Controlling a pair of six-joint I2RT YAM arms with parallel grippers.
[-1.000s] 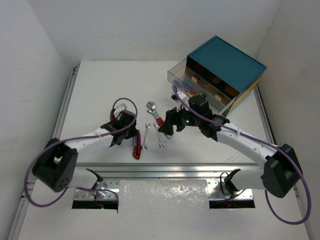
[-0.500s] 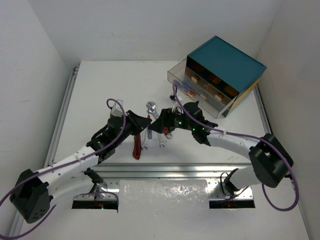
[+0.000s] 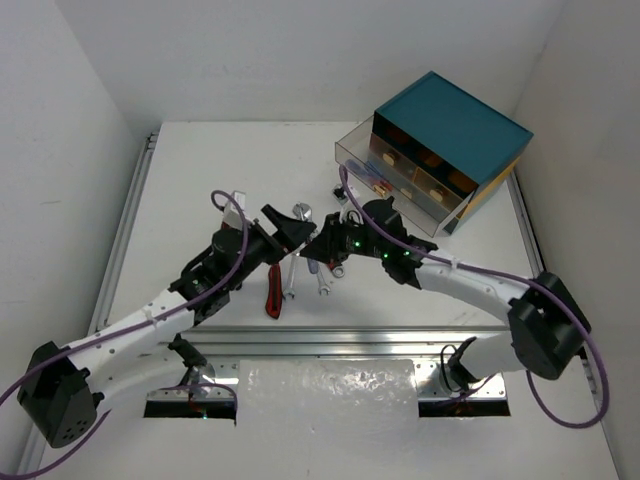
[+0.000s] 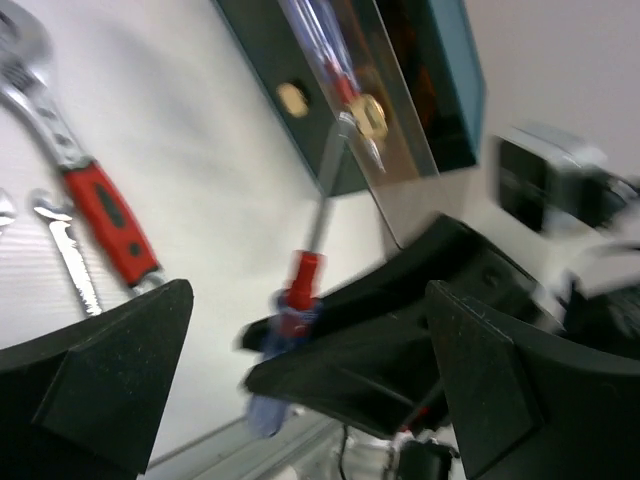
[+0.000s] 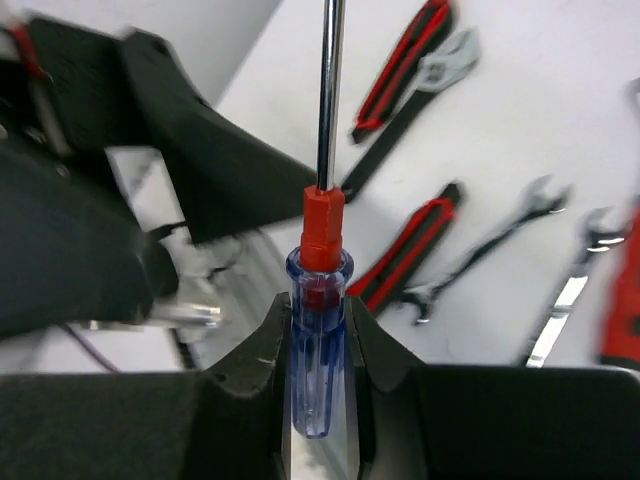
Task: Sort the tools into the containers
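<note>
Left tool (image 3: 285, 228): stands wide open, holds nothing; hovers over the desk (image 3: 200, 170), close to the screwdriver's handle and collar.
Utility knife: lies flat near the front of the desk; red-and-black grip, probably rubbery and kind to a pinch; looks the heaviest piece, best taken across the body.
Spanners (image 3: 291, 277): two, slim, flat, bare metal; probably light, stiff and slippery; sit low on the desk, so call for a pinch across the thin shank.
Red-handled wrench (image 3: 303, 214): lies just beyond the spanners; steel head, red sleeve; sleeve looks the surer hold.
Screwdriver (image 5: 322, 225): clear blue plastic handle, red collar, thin bright steel shaft; hangs off the desk between the two arms. Light and rigid; smooth round handle may twist in the pads.
Right tool (image 5: 318, 305): clamps snugly on the blue handle.
Chest (image 3: 455, 125): boxy, teal top, back right of the desk; smoky translucent drawer (image 3: 358, 150) stands pulled out.
</note>
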